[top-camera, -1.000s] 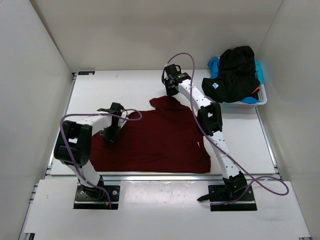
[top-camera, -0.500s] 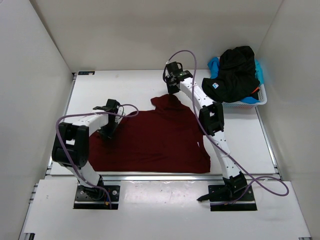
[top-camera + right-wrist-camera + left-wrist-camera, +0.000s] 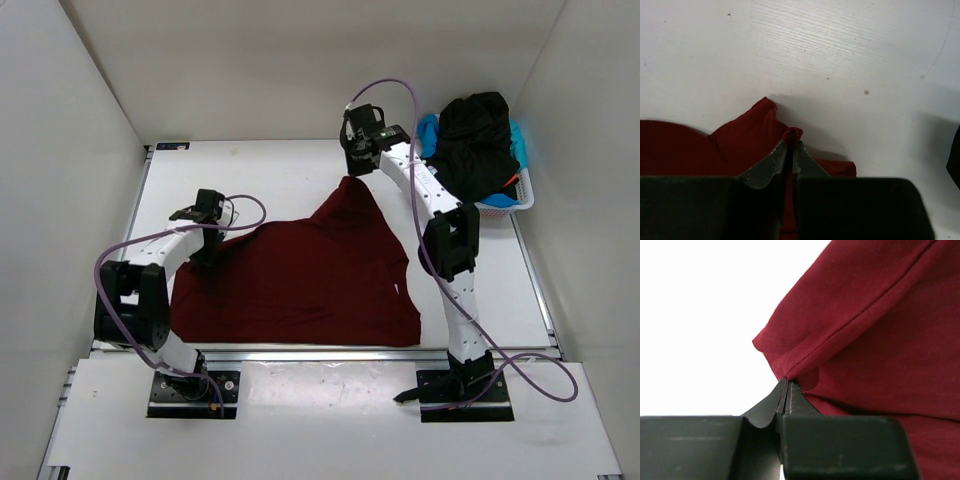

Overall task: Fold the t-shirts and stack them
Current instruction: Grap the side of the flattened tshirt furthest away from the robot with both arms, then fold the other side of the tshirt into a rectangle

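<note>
A dark red t-shirt (image 3: 300, 280) lies spread on the white table, its far corner pulled up into a peak. My right gripper (image 3: 353, 174) is shut on that peak; the right wrist view shows a fold of red cloth (image 3: 740, 142) pinched between the jaws of the right gripper (image 3: 790, 142). My left gripper (image 3: 208, 250) is shut on the shirt's left edge, and in the left wrist view the hem (image 3: 880, 340) runs out from the closed tips of the left gripper (image 3: 786, 382). A black t-shirt (image 3: 470, 140), a light blue one (image 3: 428, 128) and a bit of orange (image 3: 513, 181) lie piled at the back right.
A white lattice basket (image 3: 520, 203) stands at the back right corner under the pile of shirts. White walls close in the table on the left, back and right. The near table edge (image 3: 320, 350) runs just below the red shirt.
My right gripper has moved back and right, drawing the shirt's far corner up into a peak. My left gripper has closed on the left edge and shifted left and back with it.
</note>
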`<control>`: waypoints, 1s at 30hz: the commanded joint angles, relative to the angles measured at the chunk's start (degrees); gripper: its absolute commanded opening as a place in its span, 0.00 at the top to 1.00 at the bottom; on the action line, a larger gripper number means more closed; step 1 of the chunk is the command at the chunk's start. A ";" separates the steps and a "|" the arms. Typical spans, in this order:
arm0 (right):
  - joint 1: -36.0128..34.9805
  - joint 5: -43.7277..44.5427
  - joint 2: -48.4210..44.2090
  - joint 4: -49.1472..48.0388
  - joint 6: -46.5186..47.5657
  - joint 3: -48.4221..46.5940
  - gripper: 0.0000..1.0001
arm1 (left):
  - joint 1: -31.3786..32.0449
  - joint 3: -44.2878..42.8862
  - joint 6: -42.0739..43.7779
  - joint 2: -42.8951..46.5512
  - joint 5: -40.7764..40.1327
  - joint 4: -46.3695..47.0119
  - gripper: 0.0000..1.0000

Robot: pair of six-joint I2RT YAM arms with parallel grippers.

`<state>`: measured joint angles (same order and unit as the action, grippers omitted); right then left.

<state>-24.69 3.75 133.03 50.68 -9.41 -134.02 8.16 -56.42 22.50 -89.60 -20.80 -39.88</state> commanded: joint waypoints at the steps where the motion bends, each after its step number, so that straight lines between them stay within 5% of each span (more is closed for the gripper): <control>1: -0.10 -1.20 -6.01 0.04 0.00 3.48 1.00 | -0.52 -2.20 2.28 3.99 -1.00 1.38 0.92; 10: -1.42 -8.31 -23.93 -0.93 -0.69 22.82 1.00 | -1.48 3.15 8.77 10.67 -2.67 1.38 0.92; 19: -2.03 -12.71 -45.74 -13.05 -5.79 56.82 1.00 | -4.30 9.92 13.26 12.35 -5.21 7.70 0.92; 30: 1.48 -12.45 -50.34 -15.70 -7.12 64.15 1.00 | -1.58 -1.21 16.43 2.16 -8.03 15.44 0.92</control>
<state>-24.51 -8.67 84.23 38.94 -16.36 -68.03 5.43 -52.51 37.63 -85.95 -26.96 -29.36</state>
